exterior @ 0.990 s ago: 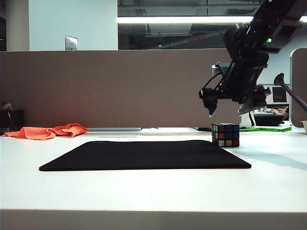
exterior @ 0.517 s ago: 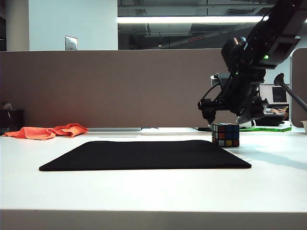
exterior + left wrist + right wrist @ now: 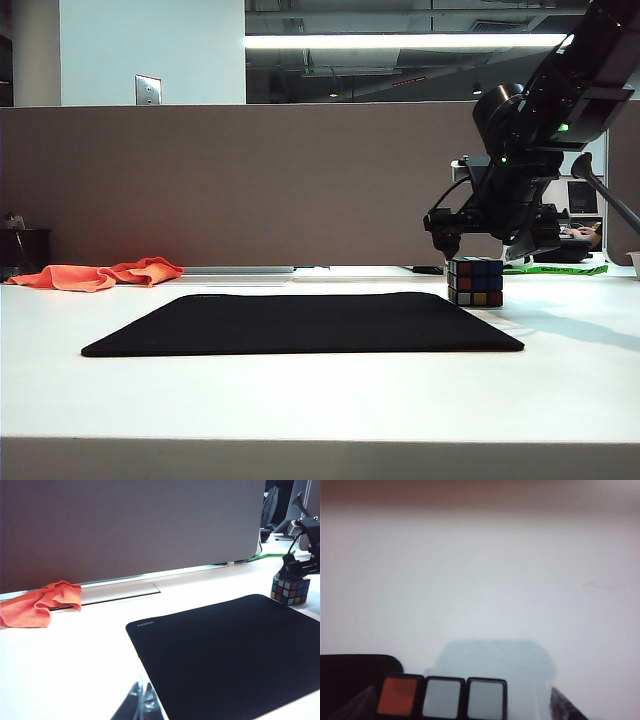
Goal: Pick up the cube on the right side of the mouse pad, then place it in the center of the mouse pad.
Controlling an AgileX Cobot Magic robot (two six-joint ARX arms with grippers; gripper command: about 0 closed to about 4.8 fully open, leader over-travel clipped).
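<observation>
In the exterior view the right gripper (image 3: 487,247) hangs just above the cube (image 3: 475,282), its fingers spread wide to either side of the cube's top; the cube sits on the table just off the pad's (image 3: 300,322) far right corner, not yet gripped. The step in hand looks like the reach to pick up; the next move calls for lowering until the fingers straddle the cube, then closing on it. In the left wrist view the left gripper (image 3: 142,705) shows only as finger tips by the pad's near edge, and I cannot tell whether they are spread; pale lettering on the pad reads roughly "UGREEN". In the right wrist view the cube (image 3: 442,698) lies between two spread finger tips; no writing shows there.
</observation>
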